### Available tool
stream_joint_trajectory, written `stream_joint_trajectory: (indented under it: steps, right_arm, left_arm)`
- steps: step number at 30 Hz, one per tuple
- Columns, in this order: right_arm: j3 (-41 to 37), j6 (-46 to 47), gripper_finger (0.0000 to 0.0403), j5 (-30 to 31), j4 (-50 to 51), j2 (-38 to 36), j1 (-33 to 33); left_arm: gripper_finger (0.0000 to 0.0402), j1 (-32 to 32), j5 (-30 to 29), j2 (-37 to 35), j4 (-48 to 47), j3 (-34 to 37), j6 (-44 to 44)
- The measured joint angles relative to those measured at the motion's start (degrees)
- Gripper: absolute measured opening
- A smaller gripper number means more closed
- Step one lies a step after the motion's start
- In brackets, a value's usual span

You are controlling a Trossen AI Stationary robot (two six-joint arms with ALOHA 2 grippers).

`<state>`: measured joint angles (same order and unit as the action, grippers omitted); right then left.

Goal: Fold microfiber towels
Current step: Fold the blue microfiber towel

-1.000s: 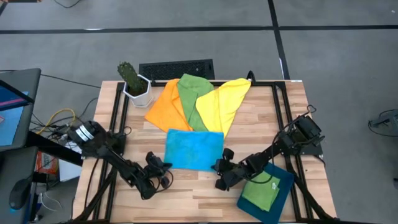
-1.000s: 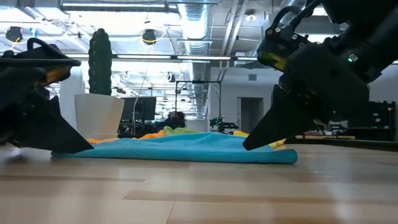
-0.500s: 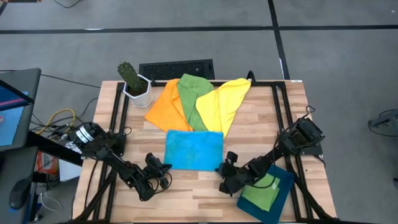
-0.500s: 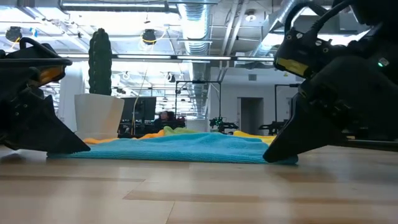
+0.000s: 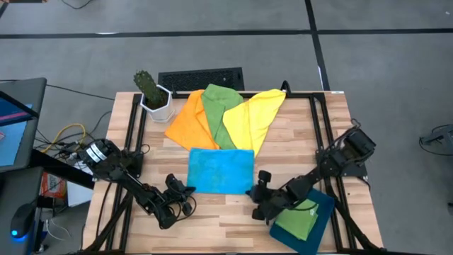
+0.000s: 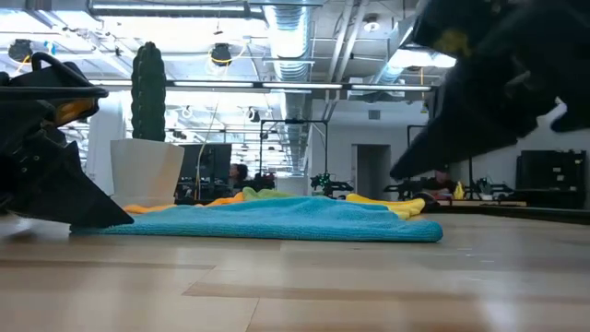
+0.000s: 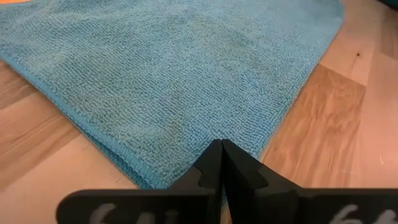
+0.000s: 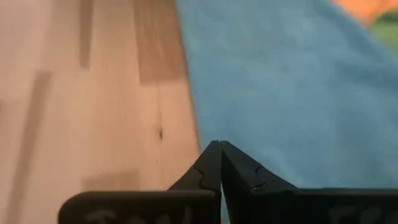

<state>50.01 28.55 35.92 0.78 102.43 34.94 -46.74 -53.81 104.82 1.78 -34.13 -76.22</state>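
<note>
The bright blue towel (image 5: 221, 171) was seen lying flat on the tabletop (image 5: 297, 134), nearest the arms, with the orange towel (image 5: 190, 122), a green towel (image 5: 216, 110) and the yellow towel (image 5: 255, 117) fanned out behind it, overlapping one another. A second green towel (image 5: 297, 219) was seen folded on a dark teal folded towel at the near right corner. The left claw (image 7: 222, 163) was set low at the blue towel's near left corner, its fingers pressed together and seemingly pinched on the hem. The right claw (image 8: 219, 163) was placed at the near right corner, fingers closed to a point over the edge; whether any cloth was caught there could not be told, and in the low view that arm appeared raised off the wood. A lopsided fold would be risked if only one corner were truly held: the cloth would be dragged askew as the claws were carried forward. A thin pinch on the hem could also be lost mid-lift, and the towels behind could be disturbed by a fold carried too far.
</note>
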Motion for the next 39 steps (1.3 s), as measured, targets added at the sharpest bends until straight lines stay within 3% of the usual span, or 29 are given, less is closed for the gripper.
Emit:
stream_joint_trajectory:
  steps: [5, 14, 25, 32, 39]
  right_arm:
    - [-0.1, 1.6, 0.0024, 2.4, 2.9, 0.0, 0.1]
    - [0.2, 4.8, 0.0024, -3.9, 2.7, 6.0, -0.9]
    - [-0.1, 2.0, 0.0029, -1.9, 6.3, -1.4, 0.3]
    - [-0.1, 1.0, 0.0078, -1.7, 1.8, 3.5, 0.3]
    - [-0.1, 1.5, 0.0125, -2.8, 0.8, 5.7, 0.4]
  left_arm:
    - [0.0002, -0.1, 0.8, -1.2, -1.9, 0.0, 0.1]
    - [0.0002, -0.1, 2.0, -3.7, -4.6, 0.2, 1.7]
    - [0.0002, -0.1, 2.9, -5.7, -5.6, 0.2, 1.6]
    - [0.0002, -0.1, -2.5, -11.9, -3.7, 0.1, 7.1]
    - [0.0002, 4.0, -7.4, -11.3, 8.5, 0.1, 18.6]
